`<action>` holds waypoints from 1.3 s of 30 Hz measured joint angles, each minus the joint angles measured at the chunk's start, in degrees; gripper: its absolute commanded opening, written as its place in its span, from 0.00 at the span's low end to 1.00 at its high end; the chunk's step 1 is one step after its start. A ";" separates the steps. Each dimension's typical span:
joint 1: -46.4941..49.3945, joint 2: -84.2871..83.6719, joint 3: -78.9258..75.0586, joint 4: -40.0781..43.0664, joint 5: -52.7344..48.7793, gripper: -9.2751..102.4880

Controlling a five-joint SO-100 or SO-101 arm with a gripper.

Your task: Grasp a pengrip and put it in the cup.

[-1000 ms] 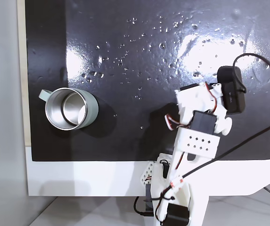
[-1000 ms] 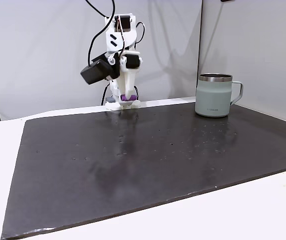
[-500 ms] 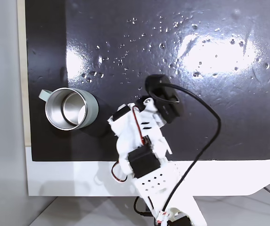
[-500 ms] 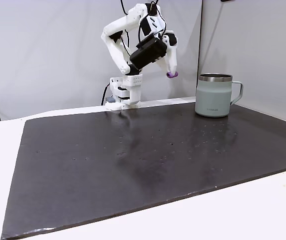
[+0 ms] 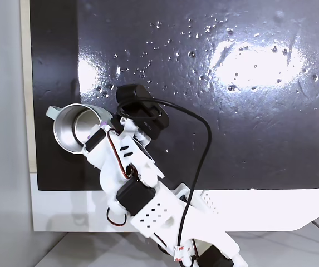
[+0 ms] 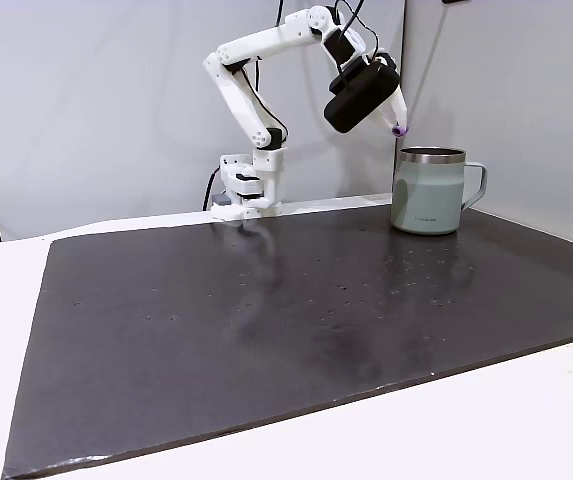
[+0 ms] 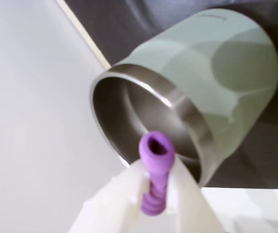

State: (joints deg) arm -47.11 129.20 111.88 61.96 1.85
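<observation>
A dark, glossy mat is spread over a white counter; it is speckled with small droplets and glare patches in a fixed view from above. Plain pale grey walls are seen behind and to the right of the counter. The arm's base is mounted at the far edge of the mat.

The cup is stood upright near the far right corner of the mat, handle turned right in the side fixed view. From above it is seen at the left, shiny interior exposed.

Compared with half a second ago, the arm has been swung further toward the cup: then the pincer was held short of the mug, well left of it in the side view; a second ago it was down low near the base. The cup has not been shifted.

The pincer is now held just above the near-left rim of the cup, apart from it. It is closed to a narrow gap around the pengrip, which is clamped between the two white fingers, its hollow end protruding toward the cup's mouth. In the side view the pengrip is seen as a purple tip at the pincer's end, not yet inside the cup.
</observation>
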 measured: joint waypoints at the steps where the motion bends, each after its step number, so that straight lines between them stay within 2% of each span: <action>1: -0.62 -0.62 -0.09 -0.79 0.00 0.08; 12: -3.78 -8.00 -3.16 -7.82 0.53 0.08; 18: -4.48 -10.02 -5.89 -8.00 0.53 0.08; 20: -5.19 -10.02 -6.06 -8.00 0.53 0.12; 25: -5.19 -10.02 -6.06 -7.03 -0.79 0.33; 39: -5.45 -10.02 -6.06 -5.27 -2.29 0.34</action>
State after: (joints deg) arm -52.56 119.18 105.82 56.69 -0.44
